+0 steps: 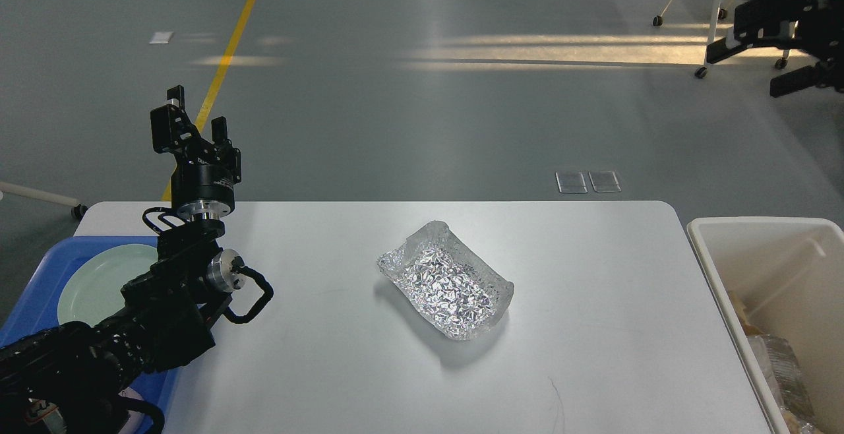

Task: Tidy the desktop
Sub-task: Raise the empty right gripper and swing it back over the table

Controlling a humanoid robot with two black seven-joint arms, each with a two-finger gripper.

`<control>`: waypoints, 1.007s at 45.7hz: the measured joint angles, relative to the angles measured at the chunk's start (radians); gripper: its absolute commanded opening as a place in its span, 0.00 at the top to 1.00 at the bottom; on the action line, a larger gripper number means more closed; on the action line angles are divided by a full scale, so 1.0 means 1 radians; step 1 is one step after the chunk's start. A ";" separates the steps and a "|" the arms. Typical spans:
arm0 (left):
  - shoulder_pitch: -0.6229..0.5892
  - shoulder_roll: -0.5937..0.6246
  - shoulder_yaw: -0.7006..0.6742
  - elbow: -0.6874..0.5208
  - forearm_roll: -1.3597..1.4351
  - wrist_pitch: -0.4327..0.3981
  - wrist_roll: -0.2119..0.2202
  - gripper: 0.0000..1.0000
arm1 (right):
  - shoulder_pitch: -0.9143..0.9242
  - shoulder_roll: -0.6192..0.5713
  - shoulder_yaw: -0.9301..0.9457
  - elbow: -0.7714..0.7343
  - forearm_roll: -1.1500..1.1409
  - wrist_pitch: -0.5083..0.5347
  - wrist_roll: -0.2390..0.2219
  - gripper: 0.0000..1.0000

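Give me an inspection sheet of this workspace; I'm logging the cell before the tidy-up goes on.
Surface: white desktop, mostly bare.
Job's things: crumpled foil tray lying mid-desktop, apparently empty.
Clutter: pale green plate in the blue tray at left; off-white bin at right holding scraps.
Grippers: left gripper raised over the far-left edge, open, empty; right gripper high at upper right, open, empty.
Cables: black loop on the left arm.
Surroundings: grey floor, yellow line, wheeled chair.
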 measured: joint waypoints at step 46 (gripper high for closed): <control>0.000 0.000 0.000 0.000 0.000 0.000 0.000 0.04 | -0.228 0.216 0.066 0.013 0.238 0.001 -0.006 0.02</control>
